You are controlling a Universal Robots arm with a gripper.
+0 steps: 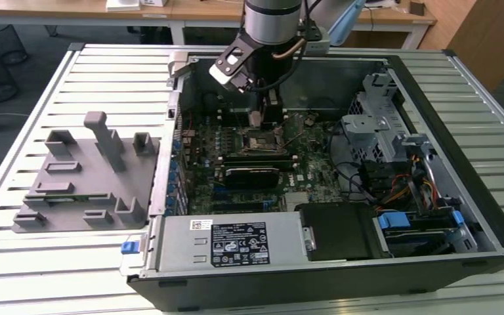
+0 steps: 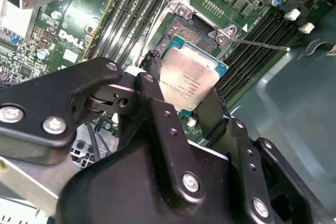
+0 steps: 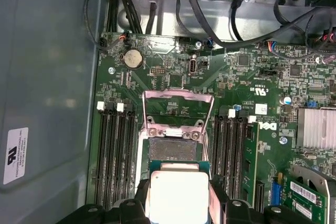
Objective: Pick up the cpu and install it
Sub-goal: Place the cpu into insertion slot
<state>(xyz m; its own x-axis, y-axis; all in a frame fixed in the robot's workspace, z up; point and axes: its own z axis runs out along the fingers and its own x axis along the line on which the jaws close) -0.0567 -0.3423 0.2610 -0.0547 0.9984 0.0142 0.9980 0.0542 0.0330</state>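
Jaws clenched on the cpu: gripper pinched the chip by two opposite edges w/ its black fingers, silver top plate facing the cams in both wrist views. Chip looked to hang clear of the board, not seated yet, though exact gap couldn't be judged. Directly under and just ahead of the jaws lay the open cpu socket, its metal load plate flipped up on the far side and the thin release lever swung out to one side. Flanking the jaws on both sides ran the RAM slots on the green motherboard. Further out, in the exterior view, the PC case walled the work in, and the grey tray sat well apart, outside the case. Step in hand, by my read: pick done, install underway, chip being lined up over socket. That placement calls for edges square w/ the socket frame, chip level, and a gentle vertical drop w/o scraping the pins or nudging the load plate.
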